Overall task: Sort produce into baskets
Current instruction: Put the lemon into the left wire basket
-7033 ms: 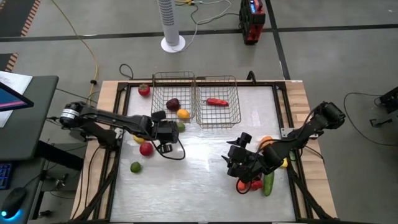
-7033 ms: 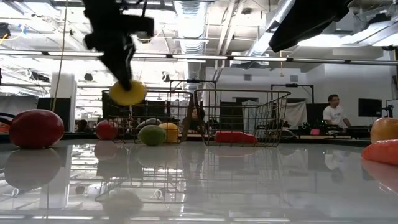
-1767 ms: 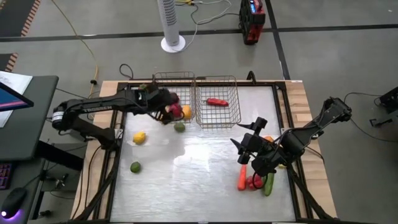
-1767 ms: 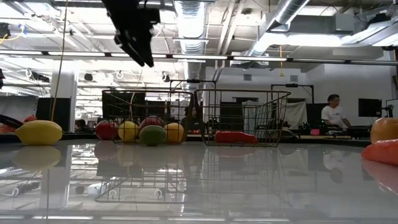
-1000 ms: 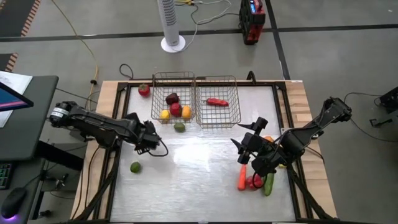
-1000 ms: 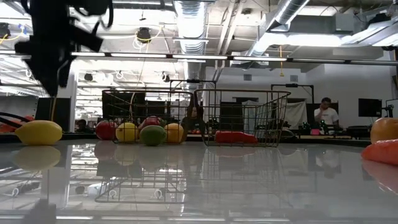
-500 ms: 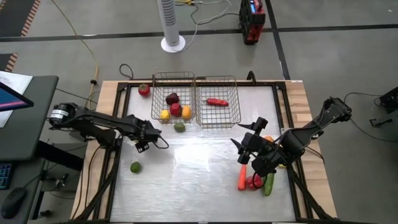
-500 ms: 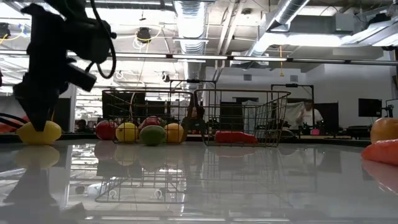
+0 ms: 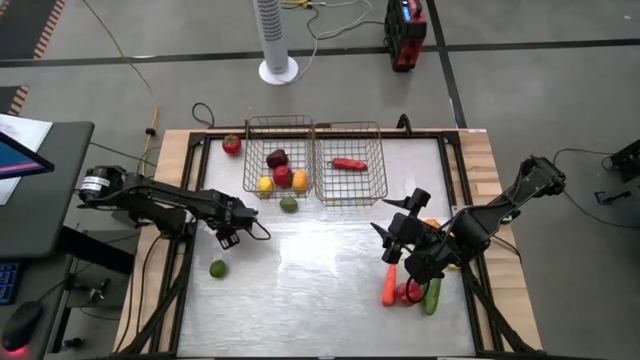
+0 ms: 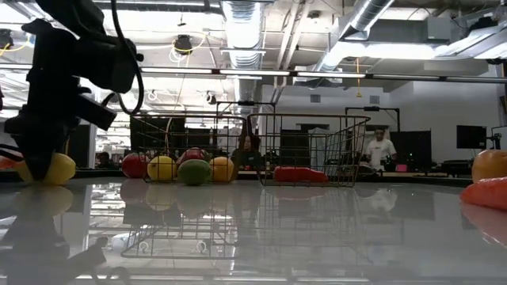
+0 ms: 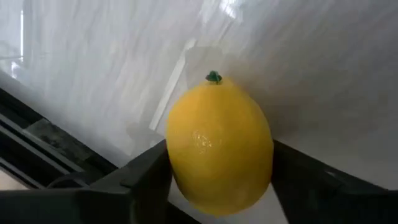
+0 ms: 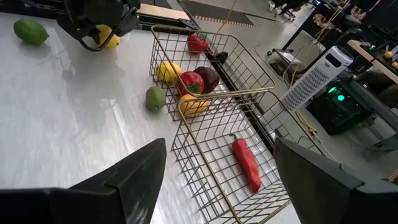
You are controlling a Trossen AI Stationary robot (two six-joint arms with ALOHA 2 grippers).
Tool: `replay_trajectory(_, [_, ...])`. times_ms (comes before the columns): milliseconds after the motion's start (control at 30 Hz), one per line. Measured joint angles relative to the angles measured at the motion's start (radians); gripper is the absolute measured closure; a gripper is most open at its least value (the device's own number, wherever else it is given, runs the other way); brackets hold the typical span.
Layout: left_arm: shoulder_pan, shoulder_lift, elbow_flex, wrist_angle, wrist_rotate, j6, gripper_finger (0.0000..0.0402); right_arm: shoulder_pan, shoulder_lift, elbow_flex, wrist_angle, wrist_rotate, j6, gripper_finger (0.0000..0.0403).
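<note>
A yellow lemon (image 11: 219, 134) lies on the table near its left edge, and my left gripper (image 9: 228, 234) stands over it, shut on it. The left basket (image 9: 252, 150) holds a lemon, a red bell pepper, a dark plum-like fruit and an orange. The right basket (image 9: 378, 160) holds a red chili (image 9: 349, 164). One lime (image 9: 289, 205) lies in front of the left basket and another lime (image 9: 217, 268) near the front left. My right gripper (image 9: 396, 238) hangs open above the table's right side, over a carrot (image 9: 389, 290) and a cucumber (image 9: 432, 296). My left gripper pinches the lemon between its two fingers, one on each side of its middle (image 11: 177, 158). The fingers (image 11: 146, 177) come steeply from above, pointing down. The lemon lies on the table, its green stem end (image 11: 214, 77) pointing away from the gripper.
A red fruit (image 9: 232, 145) lies at the far left, beside the left basket. An orange (image 9: 429, 224) and a red piece (image 9: 410, 294) lie under the right arm. The table's middle (image 9: 320, 260) is bare. People stand in the room behind.
My left gripper has come down toward the table's left edge, from above the lemon onto it, so that its fingers now stand on either side of the lemon. The lemon stays on the table. My right arm has risen.
</note>
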Motion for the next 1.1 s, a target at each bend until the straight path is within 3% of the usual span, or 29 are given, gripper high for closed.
replay_trajectory(167, [-0.001,0.000,0.060,-0.025,0.016,0.010,0.0238,0.000,0.000,0.000,0.000,0.000,0.000,0.0079])
replay_trajectory(500, [-0.043,0.000,0.323,0.087,0.128,0.106,0.0221,0.000,0.000,0.000,0.000,0.000,0.000,0.0079])
replay_trajectory(633, [-0.045,0.000,0.435,0.135,0.015,0.159,0.0219,0.000,0.000,0.000,0.001,0.000,0.000,0.0079])
replay_trajectory(900, [0.014,0.000,0.591,0.148,-0.390,0.301,0.0218,0.001,0.000,0.000,0.001,0.000,0.000,0.0079])
replay_trajectory(967, [0.054,0.000,0.597,0.163,-0.419,0.340,0.0218,0.001,0.000,0.000,0.001,0.000,-0.001,0.0079])
replay_trajectory(1100, [0.160,0.000,0.592,0.188,-0.361,0.371,0.0217,0.001,0.000,0.000,0.000,0.000,-0.001,0.0079])
